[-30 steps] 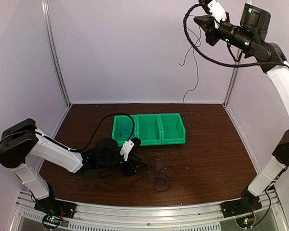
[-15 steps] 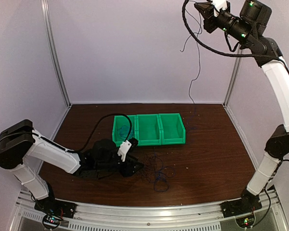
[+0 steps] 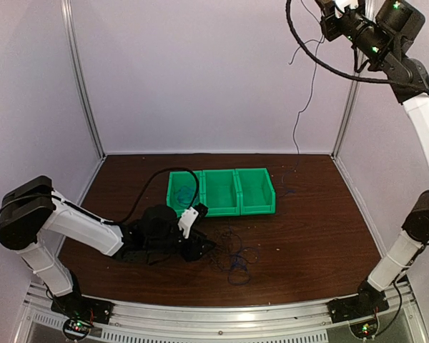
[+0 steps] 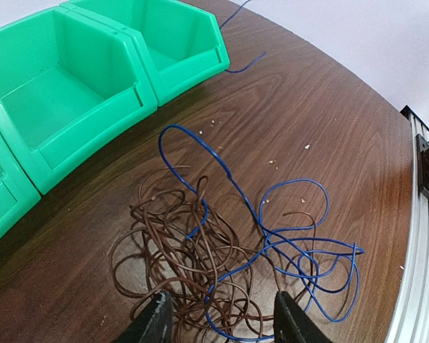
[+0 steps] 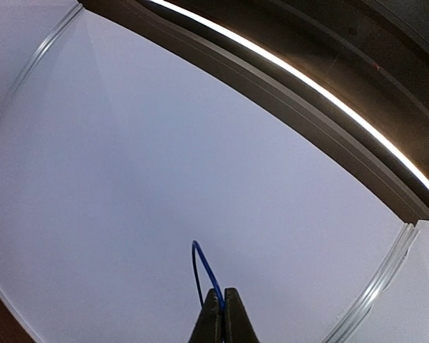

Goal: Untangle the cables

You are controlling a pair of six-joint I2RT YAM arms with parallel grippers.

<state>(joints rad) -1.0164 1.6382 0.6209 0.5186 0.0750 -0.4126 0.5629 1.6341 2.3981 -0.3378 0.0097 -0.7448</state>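
My left gripper (image 4: pixel 222 314) sits low, jaws half apart and gripping nothing, with the tangled cables (image 4: pixel 214 250) just ahead at twelve o'clock. Green bins (image 3: pixel 222 191) stand beyond at eleven. High at one o'clock, my right gripper (image 5: pixel 222 314) is pinched tight on a dangling blue cable (image 5: pixel 202 268).

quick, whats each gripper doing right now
left gripper: open, fingers either side of the near edge of the cable tangle, gripping nothing.
right gripper: closed on a blue cable, raised high.
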